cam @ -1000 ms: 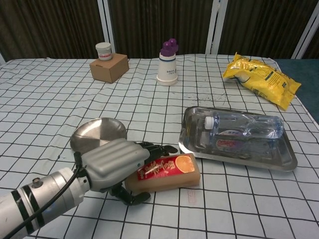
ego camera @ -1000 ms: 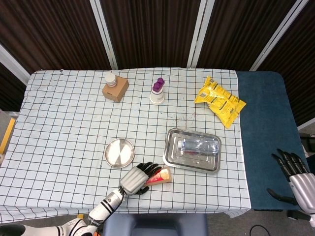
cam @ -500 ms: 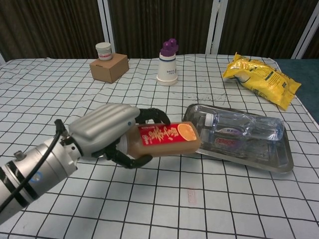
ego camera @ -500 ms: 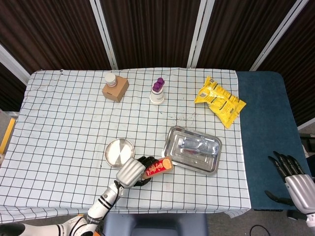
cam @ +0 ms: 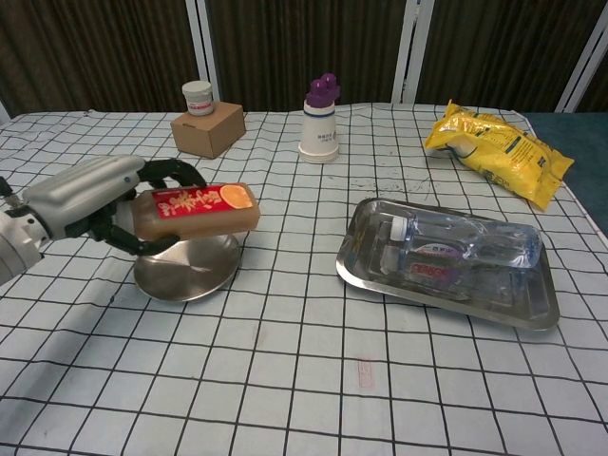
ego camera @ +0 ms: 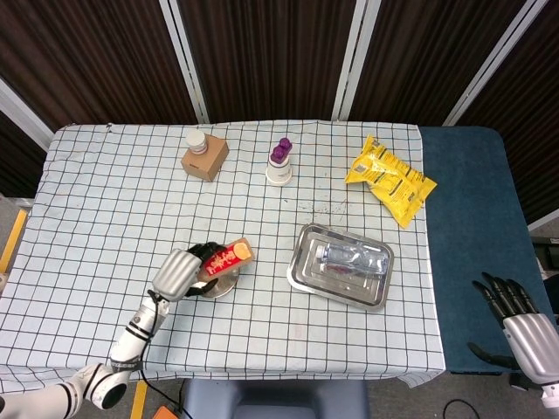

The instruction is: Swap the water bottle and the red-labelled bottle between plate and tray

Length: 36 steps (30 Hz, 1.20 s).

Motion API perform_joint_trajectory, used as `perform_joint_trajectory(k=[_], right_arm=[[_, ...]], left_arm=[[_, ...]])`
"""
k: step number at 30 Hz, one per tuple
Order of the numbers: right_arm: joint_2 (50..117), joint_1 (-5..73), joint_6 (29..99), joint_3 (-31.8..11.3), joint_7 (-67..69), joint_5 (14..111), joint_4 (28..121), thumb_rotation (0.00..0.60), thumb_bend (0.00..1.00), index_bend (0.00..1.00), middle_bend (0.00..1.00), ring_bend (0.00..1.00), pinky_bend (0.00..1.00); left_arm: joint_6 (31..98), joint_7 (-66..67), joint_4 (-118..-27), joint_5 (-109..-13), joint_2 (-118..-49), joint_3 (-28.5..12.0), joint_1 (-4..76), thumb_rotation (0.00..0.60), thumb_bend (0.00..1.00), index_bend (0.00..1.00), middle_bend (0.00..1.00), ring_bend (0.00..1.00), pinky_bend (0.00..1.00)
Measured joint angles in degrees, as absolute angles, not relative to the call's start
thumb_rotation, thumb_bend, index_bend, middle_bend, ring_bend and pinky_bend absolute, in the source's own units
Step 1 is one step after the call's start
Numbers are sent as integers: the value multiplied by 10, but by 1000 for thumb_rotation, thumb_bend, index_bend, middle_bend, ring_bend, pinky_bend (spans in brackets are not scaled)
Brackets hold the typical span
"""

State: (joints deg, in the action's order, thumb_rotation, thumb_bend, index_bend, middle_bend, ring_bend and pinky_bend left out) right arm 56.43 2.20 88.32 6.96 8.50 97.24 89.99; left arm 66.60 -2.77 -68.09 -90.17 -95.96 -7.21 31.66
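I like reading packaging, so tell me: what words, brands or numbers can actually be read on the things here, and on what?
Nothing reads clearly.
Red-labelled bottle held by the left hand: pale script, blurred.
Water bottle in the tray: red label, too small.
Yellow snack bag: print unreadable.
Small jar on the cardboard box: red strip, illegible.

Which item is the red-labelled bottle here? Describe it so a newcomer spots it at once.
Start at the checked tablecloth, then go to the round metal plate near its front left. The red-labelled bottle is held sideways just above that plate by the left robot hand. Unlike the clear water bottle lying in the tray, it is brownish with a red label.
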Motion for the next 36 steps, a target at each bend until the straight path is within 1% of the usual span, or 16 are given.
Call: perform_joint_trajectory(k=[1,3,5,6,8,9,10,12,14,17,20,25,29,32,34,36], right_arm=[[565,22,882,69,83,972,900,600,316,0,0,0,0],[567,22,876,70,77,974,902,600,315,0,0,0,0],[568,23,871,70,72,977,905,600,315,0,0,0,0],[569,23,870,71,70,978,906,600,315,0,0,0,0],[570,23,867,70,66,977,907,600,316,0,0,0,0],[570,23,865,69,64,977,908,600,316,0,0,0,0],[571,23,864,69,62,976,909,600,316,0,0,0,0],[571,23,862,67,60,974,911,600,315,0,0,0,0],[571,23,862,66,58,974,912,600,315,0,0,0,0],[571,22,860,66,56,974,912,600,315,0,0,0,0],[570,22,859,66,55,976,914,600,315,0,0,0,0],[569,20,861,66,55,978,915,600,315,0,0,0,0],[569,15,868,65,51,978,916,600,315,0,0,0,0],[567,9,876,64,49,977,919,600,316,0,0,0,0],[567,4,885,62,47,975,922,600,316,0,0,0,0],[568,-5,902,59,41,970,924,600,315,0,0,0,0]], left_arm=[[663,-42,-666,-899,-960,-68,315,600,585,649,665,656,764],[659,-73,-633,-896,-963,-58,313,600,563,609,617,602,674],[657,-96,-610,-897,-967,-47,311,600,533,537,541,508,552],[656,-108,-599,-898,-969,-40,310,600,515,500,502,462,509],[654,-126,-590,-901,-973,-30,309,600,463,379,388,344,404],[652,-135,-585,-902,-974,-24,309,600,449,332,356,311,374],[650,-141,-581,-903,-975,-20,308,600,435,253,312,265,337],[643,-145,-577,-902,-977,-16,308,600,419,103,223,169,282],[640,-147,-581,-899,-977,-15,308,600,408,21,143,92,243],[643,-150,-591,-894,-977,-17,307,600,394,0,70,29,212],[656,-136,-606,-891,-975,-21,305,600,385,0,35,1,194],[658,-117,-643,-884,-961,-24,303,600,380,0,8,0,173],[666,-102,-684,-884,-937,-21,297,600,376,0,0,0,136],[691,-63,-724,-884,-909,-18,282,599,364,0,0,0,114],[721,-20,-765,-883,-879,-15,263,590,372,0,0,0,105],[765,25,-817,-883,-841,-9,234,566,397,0,0,0,101]])
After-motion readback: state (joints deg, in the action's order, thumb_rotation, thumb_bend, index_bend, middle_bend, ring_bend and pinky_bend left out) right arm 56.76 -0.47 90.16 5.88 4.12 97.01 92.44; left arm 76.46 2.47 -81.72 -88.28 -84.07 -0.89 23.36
